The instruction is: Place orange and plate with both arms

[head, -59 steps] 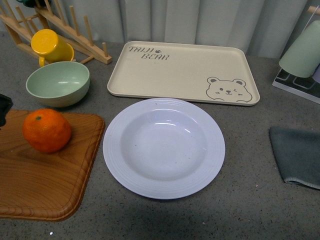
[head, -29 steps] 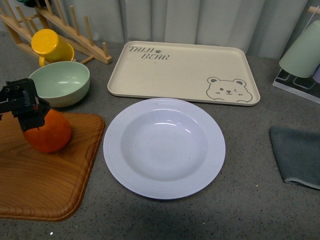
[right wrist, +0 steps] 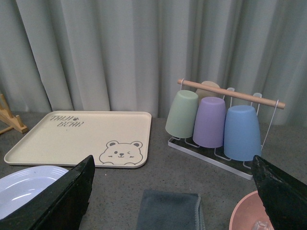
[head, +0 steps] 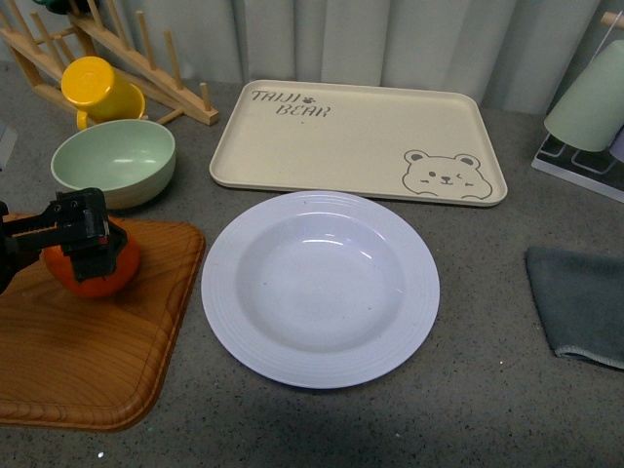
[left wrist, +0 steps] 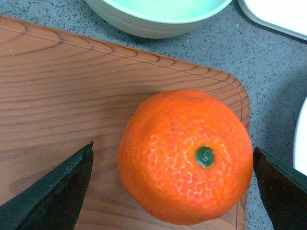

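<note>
Left pincer (left wrist: 172, 148): wide apart, straddling the round bright orange fruit (left wrist: 182, 120), not clamped
Right pincer (right wrist: 172, 157): wide apart, empty
Orange fruit: on brown wooden board (head: 88, 351), green stem spot upward, no long axis
Round white shallow plate (head: 320, 366): on grey surface (head: 487, 409), just beside the board

Front cam looks down over counter (head: 487, 409). Left wrist: close above orange (left wrist: 184, 155). Right wrist: faces far curtain (right wrist: 120, 52), shares bear tray (right wrist: 76, 136) with front.

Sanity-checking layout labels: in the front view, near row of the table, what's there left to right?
Left to right: round bright orange fruit → large round white plate → folded grey-green cloth.
</note>
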